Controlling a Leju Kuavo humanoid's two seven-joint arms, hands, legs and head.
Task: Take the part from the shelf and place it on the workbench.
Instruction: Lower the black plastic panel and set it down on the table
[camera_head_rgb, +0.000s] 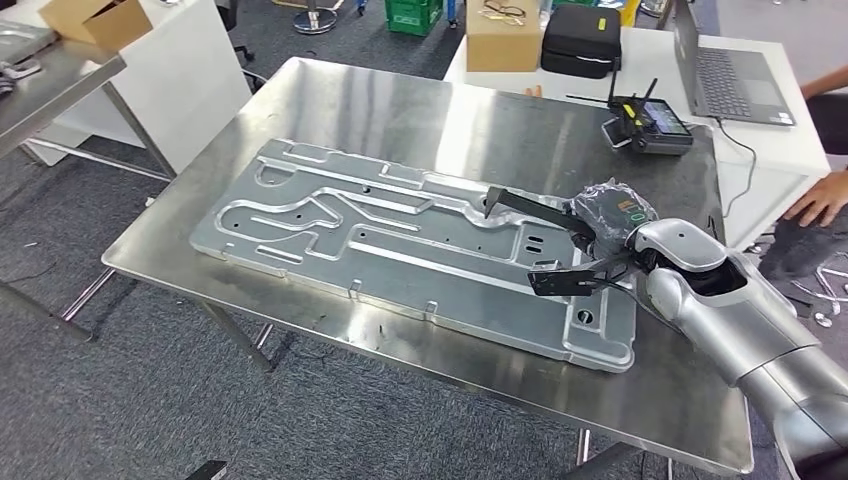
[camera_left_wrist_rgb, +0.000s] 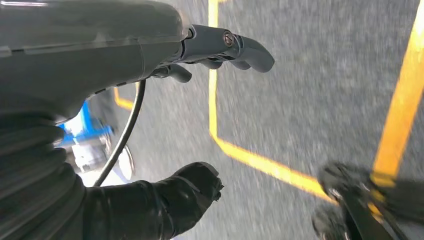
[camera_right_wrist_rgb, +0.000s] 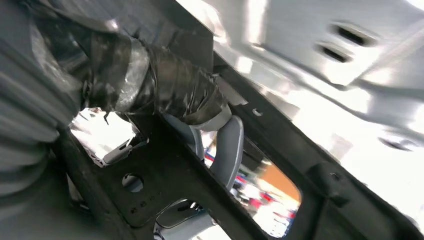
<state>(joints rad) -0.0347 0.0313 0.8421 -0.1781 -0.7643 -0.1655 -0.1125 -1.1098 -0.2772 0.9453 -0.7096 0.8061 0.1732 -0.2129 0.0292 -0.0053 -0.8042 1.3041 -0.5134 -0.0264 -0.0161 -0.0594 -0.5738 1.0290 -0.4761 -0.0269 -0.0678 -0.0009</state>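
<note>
Right hand (camera_head_rgb: 612, 262) grips black angular metal bracket part (camera_head_rgb: 545, 245), hovering over stainless steel counter (camera_head_rgb: 400, 100) at 4 o'clock, above grey stamped panel (camera_head_rgb: 400, 240). Placement step; next: lower, release. Left hand (camera_left_wrist_rgb: 200, 115) hangs, fingers apart.

Right hand (camera_head_rgb: 600, 262) clasped on a black bracket (camera_head_rgb: 545, 215), silver arm bent; left hand (camera_left_wrist_rgb: 165, 125) hanging, fingers apart.

Right arm (camera_head_rgb: 740, 330): silver, smooth rounded shells, dark seam at joint. Right hand (camera_head_rgb: 610, 235): dark, clear film wrapped over it; thumb (camera_right_wrist_rgb: 170, 90) bound in black tape, grey tip. Left hand (camera_left_wrist_rgb: 150, 75): grey ribbed cover, grey finger (camera_left_wrist_rgb: 235, 47) with screw, black cable (camera_left_wrist_rgb: 125, 135), black-wrapped thumb (camera_left_wrist_rgb: 175, 195).
</note>
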